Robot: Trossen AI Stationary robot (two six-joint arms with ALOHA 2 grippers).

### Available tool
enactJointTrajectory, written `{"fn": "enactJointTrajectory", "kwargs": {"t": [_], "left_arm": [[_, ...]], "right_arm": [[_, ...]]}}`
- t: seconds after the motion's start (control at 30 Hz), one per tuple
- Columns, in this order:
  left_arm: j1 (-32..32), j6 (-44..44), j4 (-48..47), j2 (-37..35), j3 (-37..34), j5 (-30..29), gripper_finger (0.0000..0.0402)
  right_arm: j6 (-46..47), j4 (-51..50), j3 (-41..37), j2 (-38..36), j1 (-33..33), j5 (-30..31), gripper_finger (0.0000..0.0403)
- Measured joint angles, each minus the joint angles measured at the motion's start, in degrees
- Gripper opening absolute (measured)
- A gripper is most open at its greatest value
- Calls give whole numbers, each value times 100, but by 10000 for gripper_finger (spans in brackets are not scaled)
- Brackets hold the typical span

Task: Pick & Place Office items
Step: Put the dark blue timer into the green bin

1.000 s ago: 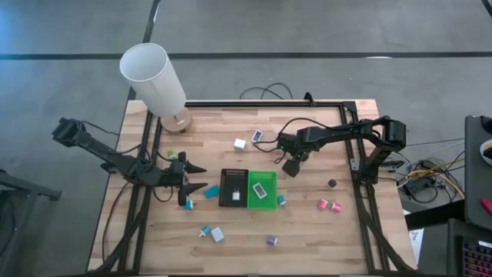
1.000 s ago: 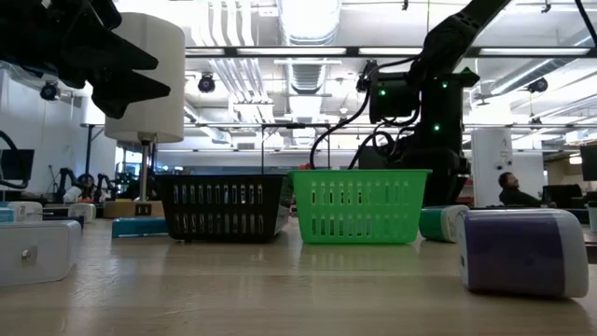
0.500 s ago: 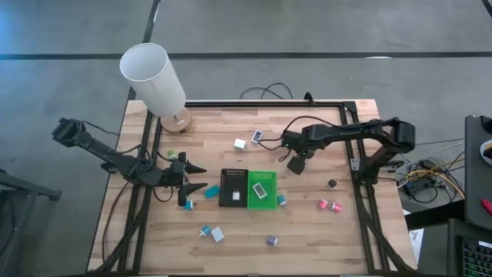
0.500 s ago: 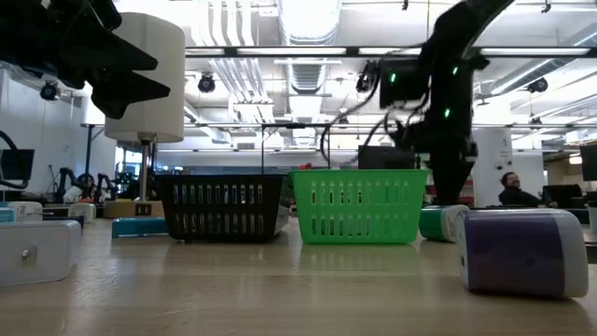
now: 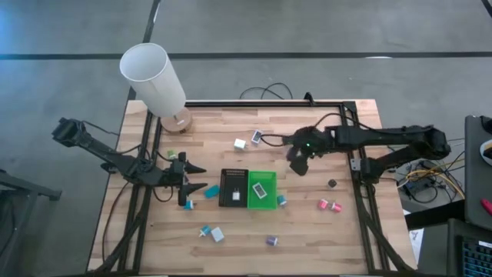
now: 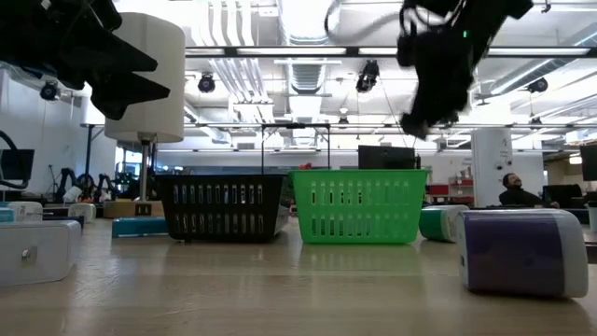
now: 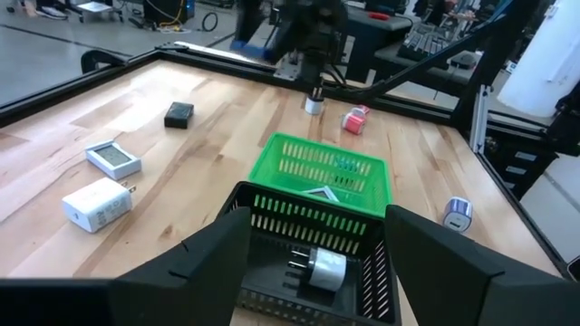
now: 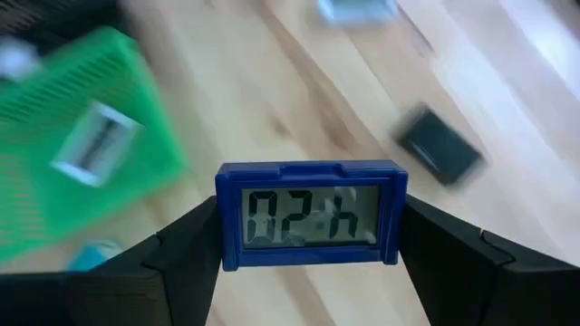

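My right gripper (image 5: 298,163) is shut on a small blue digital clock (image 8: 310,215) and hangs raised (image 6: 422,112) over bare wood beyond the green basket (image 5: 261,189). That basket holds a white and grey piece (image 8: 93,142). My left gripper (image 5: 192,178) is open and hovers just left of the black basket (image 5: 234,188), its fingers pointing toward its left side. A white plug-like piece (image 7: 319,269) lies inside. Small teal, white, pink, purple and black pieces lie scattered on the table, among them a black block (image 5: 332,183) and two pink ones (image 5: 329,205). My right gripper pinches the blue clock between its two fingers, one on each short end (image 8: 227,217). The fingers come from above, pointing down, and the display faces the wrist camera. The clock is lifted clear of the table and sits level across the fingers.
A tall white cylinder lamp (image 5: 154,77) stands at the far left corner on a wooden base. Black frame rails (image 5: 355,154) run along the table's sides, and cables trail at the far edge. Loose pieces include a white block (image 5: 240,143) and a purple one (image 5: 271,241).
My right gripper has risen from low behind the green basket to well above it, carrying the clock, while its arm stretched out flatter toward the table's right edge. The left arm has kept still.
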Motion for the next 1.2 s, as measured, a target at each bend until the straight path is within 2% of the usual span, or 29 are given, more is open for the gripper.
{"fn": "enactJointTrajectory", "kwargs": {"t": [0.27,0.6,1.03,1.2], "left_arm": [[0,-121,-1,0,0,1,261],[0,-188,-2,-1,0,44,262],[0,-188,-4,0,0,44,262],[0,-188,-4,-2,0,44,262]], "right_arm": [[-463,1548,-11,-79,862,3,277],[-368,2476,-28,505,1569,22,277],[149,2854,8,2100,1759,-216,277],[220,2844,264,2553,1689,-599,277]]}}
